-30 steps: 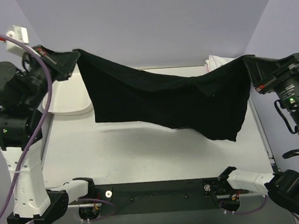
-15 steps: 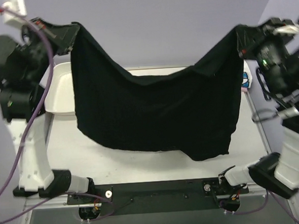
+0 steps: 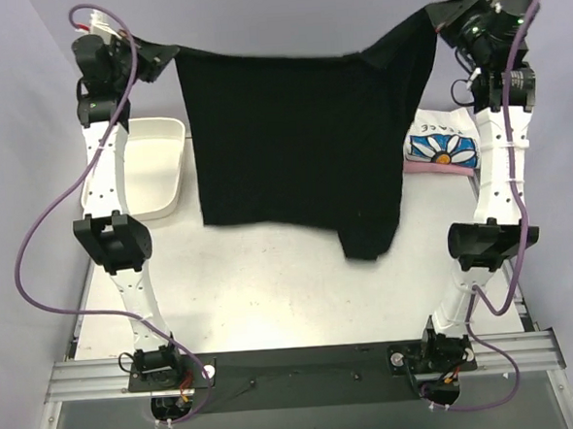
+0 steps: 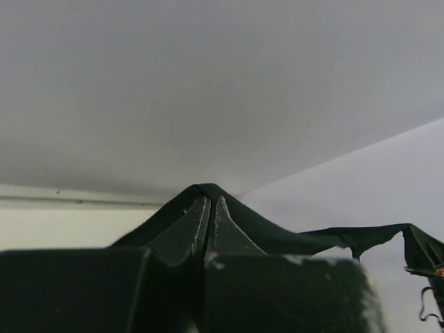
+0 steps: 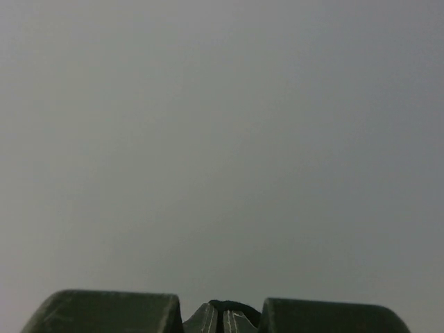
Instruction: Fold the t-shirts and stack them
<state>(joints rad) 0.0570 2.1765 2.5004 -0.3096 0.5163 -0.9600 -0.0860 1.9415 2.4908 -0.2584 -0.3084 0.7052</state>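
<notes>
Both arms reach high, the left gripper [image 3: 167, 58] and right gripper [image 3: 437, 17] each pinched tight on a top corner of the large plain black cloth t-shirt [image 3: 302, 145], which hangs spread between them.

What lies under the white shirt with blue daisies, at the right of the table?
A pink shirt: only its thin near edge shows below the daisy shirt. The rest is covered, so its fold cannot be seen. The hanging black shirt blocks the view left of both.
</notes>
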